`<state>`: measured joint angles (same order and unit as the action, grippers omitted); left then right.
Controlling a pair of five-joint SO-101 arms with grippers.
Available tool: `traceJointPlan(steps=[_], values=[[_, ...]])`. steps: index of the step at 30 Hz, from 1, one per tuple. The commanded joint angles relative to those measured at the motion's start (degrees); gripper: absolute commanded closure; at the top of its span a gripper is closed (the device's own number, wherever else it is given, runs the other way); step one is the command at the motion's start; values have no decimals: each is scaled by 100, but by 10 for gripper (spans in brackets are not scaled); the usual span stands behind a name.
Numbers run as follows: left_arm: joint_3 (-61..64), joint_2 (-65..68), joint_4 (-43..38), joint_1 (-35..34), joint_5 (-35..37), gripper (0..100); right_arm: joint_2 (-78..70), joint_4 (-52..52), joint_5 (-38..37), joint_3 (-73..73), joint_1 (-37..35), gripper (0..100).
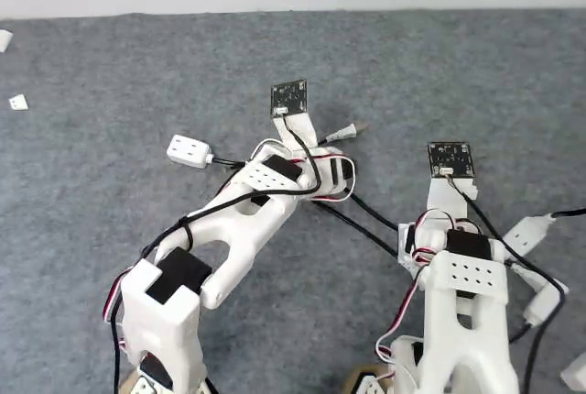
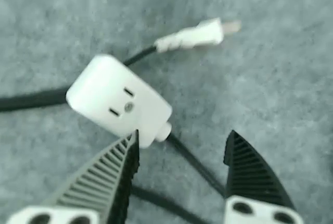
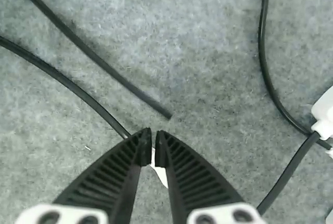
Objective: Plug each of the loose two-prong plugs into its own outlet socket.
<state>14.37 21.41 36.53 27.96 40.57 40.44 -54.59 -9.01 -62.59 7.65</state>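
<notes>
Nothing looks plugged in yet, so I judge the whole job remains. A white outlet socket point(image 2: 118, 101) lies centre-left on the grey bench point(image 2: 270, 88), slots facing up. A loose plug point(image 2: 195, 35) lies apart at upper right. The left gripper point(image 2: 182, 148) has its fingers wide and empty. The right gripper point(image 3: 151, 148) has its fingers nearly together; whether they grip anything, I cannot tell.

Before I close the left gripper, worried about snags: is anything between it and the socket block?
Nothing visible does. The left gripper is open right by the socket block, whose black cord passes beneath the gap.
</notes>
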Motion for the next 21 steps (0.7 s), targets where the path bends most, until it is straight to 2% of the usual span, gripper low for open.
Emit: traceJointPlan(steps=[1,5,9,12,21], values=[[-268,-255,281,-185,53,750,154,92,-70,9,-48,987],[-259,-369,404,-352,88,750,154,92,-70,0,-57,987],[-321,-149,185,-510,598,750,154,92,-70,-9,-57,987],[-673,229,132,-633,721,750,154,92,-70,-9,-66,987],[-1631,809,1073,-448,721,758,154,92,-70,-9,-66,987]])
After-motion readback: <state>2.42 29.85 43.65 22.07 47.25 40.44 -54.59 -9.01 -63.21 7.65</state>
